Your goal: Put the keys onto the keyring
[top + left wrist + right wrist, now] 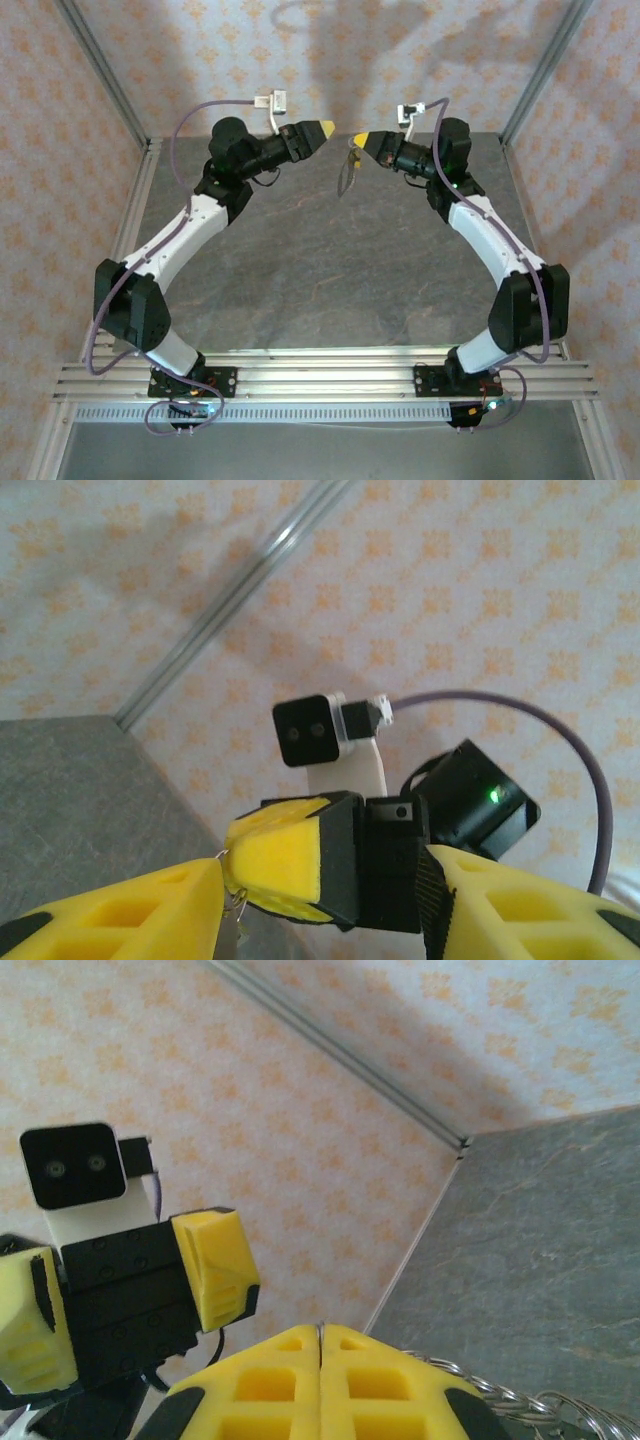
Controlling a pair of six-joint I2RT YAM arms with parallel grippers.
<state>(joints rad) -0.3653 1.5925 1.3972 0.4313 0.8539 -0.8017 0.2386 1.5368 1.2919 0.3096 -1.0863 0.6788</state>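
Ahead of the yellow-fingered left claw [326, 128], whose fingers stand wide apart, the way is blocked by the yellow-fingered right claw [362, 140], its fingers pressed together. Only a narrow gap parts the two tips. From the right claw's tip a thin brownish-grey wire keyring loop [346, 175] hangs down just below that gap. Below both claws and nearer the bases, the grey stone-look tabletop [330, 280] lies bare and wide. Behind the claws the orange-patterned wall [330, 60] closes the way — grey aluminium frame posts [107, 75] flank them on their outer sides.

Keyring [545, 1400] cut off by bottom edge, right wrist view.
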